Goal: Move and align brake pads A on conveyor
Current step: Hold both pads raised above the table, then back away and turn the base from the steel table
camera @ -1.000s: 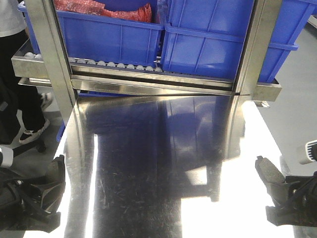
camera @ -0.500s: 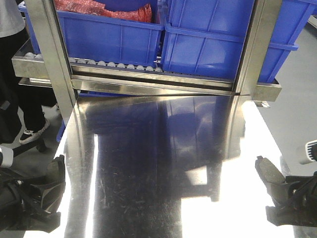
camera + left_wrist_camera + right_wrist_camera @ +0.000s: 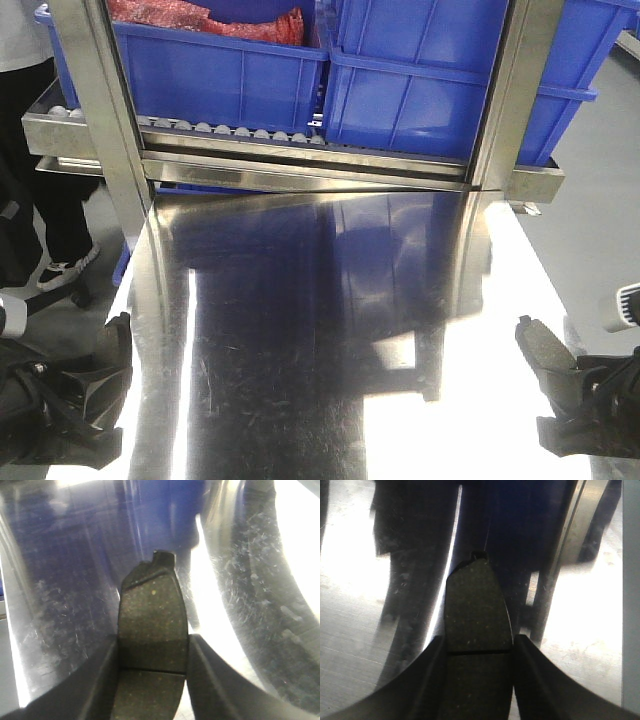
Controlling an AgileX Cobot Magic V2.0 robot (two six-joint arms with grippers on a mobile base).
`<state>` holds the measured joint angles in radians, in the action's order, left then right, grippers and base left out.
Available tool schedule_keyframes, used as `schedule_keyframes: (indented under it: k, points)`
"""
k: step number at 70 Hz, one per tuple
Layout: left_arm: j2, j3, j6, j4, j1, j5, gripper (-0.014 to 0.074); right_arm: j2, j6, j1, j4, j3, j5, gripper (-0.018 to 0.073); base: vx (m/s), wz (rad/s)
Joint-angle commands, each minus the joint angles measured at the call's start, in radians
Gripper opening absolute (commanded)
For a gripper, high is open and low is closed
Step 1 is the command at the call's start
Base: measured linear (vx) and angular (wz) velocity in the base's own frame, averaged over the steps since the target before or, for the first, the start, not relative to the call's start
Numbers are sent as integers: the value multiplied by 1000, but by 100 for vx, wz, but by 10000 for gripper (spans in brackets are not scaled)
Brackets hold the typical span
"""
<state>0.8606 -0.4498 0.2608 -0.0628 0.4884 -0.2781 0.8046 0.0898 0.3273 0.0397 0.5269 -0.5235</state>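
Left end effector [image 3: 152, 641]: black, smooth-moulded plastic, pressed onto the long edges of the left brake pad [image 3: 152, 605]; low at the bench's near left corner in the front view.
Left brake pad: flat, slightly curved slab; gritty olive-grey face flecked with pale specks, thin groove across it just between the fingers [image 3: 102, 680], darker backing plate ending in a notched tab at the far tip.
Right end effector [image 3: 479, 640]: same black build, pinching the right brake pad [image 3: 476, 600] edge to edge; at the near right corner in the front view.
Right brake pad: matching shape, darker in shadow, coarse speckled face, groove level with the fingertips, small tab at the far end; in the front view jutting up and tilted from the grip [image 3: 540, 355].
Contact with the bench: none for either pad.
Bench [image 3: 300, 350]: polished steel, mirror-bright, finely scratched, streaked with white glare and blue reflections.
Roller rack [image 3: 230, 130]: steel rail of small pale rollers along the bench's far edge, framed by brushed steel posts [image 3: 100, 110].
Bins [image 3: 430, 80]: two blue ribbed plastic crates side by side on the rack; crumpled red material [image 3: 200, 18] in the left one.
Bystander [image 3: 40, 170]: dark trousers, standing on the grey floor [image 3: 590, 220] left of the bench.
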Motion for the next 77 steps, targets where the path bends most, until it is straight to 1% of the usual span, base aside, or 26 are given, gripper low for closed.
schedule_keyframes:
  k: [1,25,77]
  points:
    - [-11,-29,3,0,4,89,101,-10,-9,-2,4,31,72,38,-2,0]
    - [-9,-29,3,0,4,89,101,-10,-9,-2,4,31,61,38,-7,15]
    - [-9,-29,3,0,4,89,101,-10,-9,-2,4,31,55,38,-8,41]
